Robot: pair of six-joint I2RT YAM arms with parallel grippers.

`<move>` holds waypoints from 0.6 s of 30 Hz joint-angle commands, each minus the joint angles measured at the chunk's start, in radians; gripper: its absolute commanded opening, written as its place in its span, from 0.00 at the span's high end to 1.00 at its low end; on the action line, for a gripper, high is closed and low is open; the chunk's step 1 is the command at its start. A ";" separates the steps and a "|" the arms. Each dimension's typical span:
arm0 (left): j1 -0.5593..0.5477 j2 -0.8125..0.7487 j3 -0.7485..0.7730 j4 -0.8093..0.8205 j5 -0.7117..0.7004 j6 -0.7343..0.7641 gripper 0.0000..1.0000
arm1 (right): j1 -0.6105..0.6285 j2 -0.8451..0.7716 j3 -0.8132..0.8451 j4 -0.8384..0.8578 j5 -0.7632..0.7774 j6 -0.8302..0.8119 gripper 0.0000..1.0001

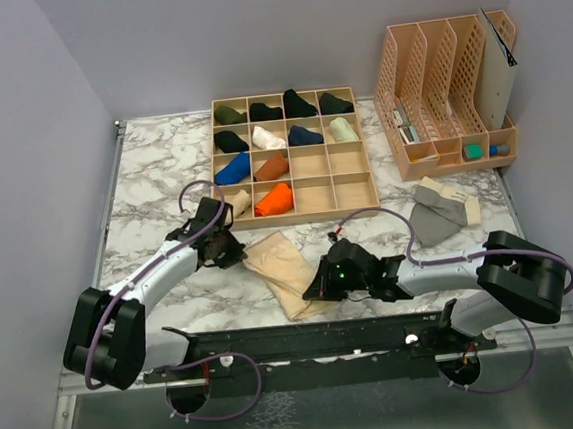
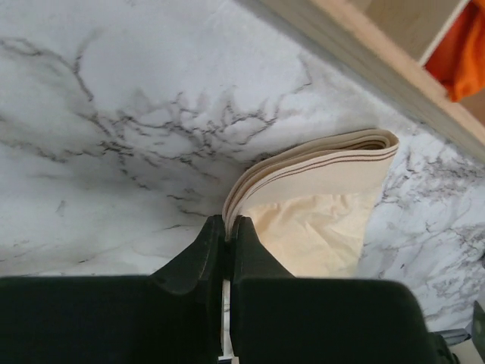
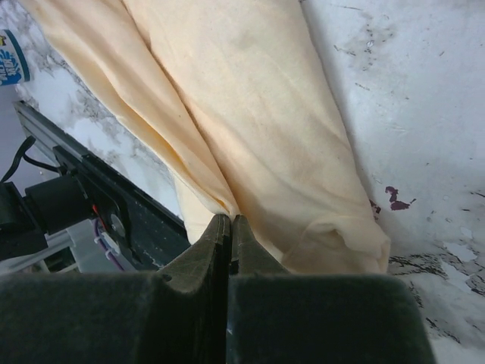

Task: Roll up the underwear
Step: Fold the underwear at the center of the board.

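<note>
The pale beige underwear [image 1: 284,267] lies folded in a long strip on the marble table between the two arms. My left gripper [image 1: 232,251] is shut on its banded far-left corner; the left wrist view shows the jaws [image 2: 229,224] pinching the waistband edge of the beige underwear [image 2: 318,220]. My right gripper [image 1: 313,288] is shut on the near end; the right wrist view shows the jaws [image 3: 229,221] pinching a fold of the beige underwear [image 3: 250,121]. The grey underwear with a cream band [image 1: 439,211] lies at the right, apart from both grippers.
A wooden compartment tray [image 1: 293,186] with several rolled garments stands behind the beige cloth. A peach file organizer [image 1: 446,90] stands at the back right. The black rail [image 1: 318,344] runs along the table's near edge, close to the right gripper.
</note>
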 commanded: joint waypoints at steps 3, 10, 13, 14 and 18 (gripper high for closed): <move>0.003 0.078 0.138 0.009 0.035 0.081 1.00 | -0.005 -0.003 0.025 -0.064 0.010 -0.048 0.96; 0.002 0.087 0.180 -0.036 0.026 0.110 1.00 | -0.005 -0.017 0.093 -0.095 -0.052 -0.189 0.97; 0.003 0.031 0.162 -0.082 -0.012 0.104 1.00 | -0.005 -0.009 0.154 -0.102 -0.139 -0.295 0.97; 0.003 0.004 0.149 -0.089 -0.038 0.095 1.00 | -0.004 -0.003 0.184 -0.116 -0.169 -0.328 0.98; 0.003 -0.114 0.103 -0.147 -0.063 0.046 1.00 | 0.031 0.060 0.325 -0.238 -0.253 -0.454 0.98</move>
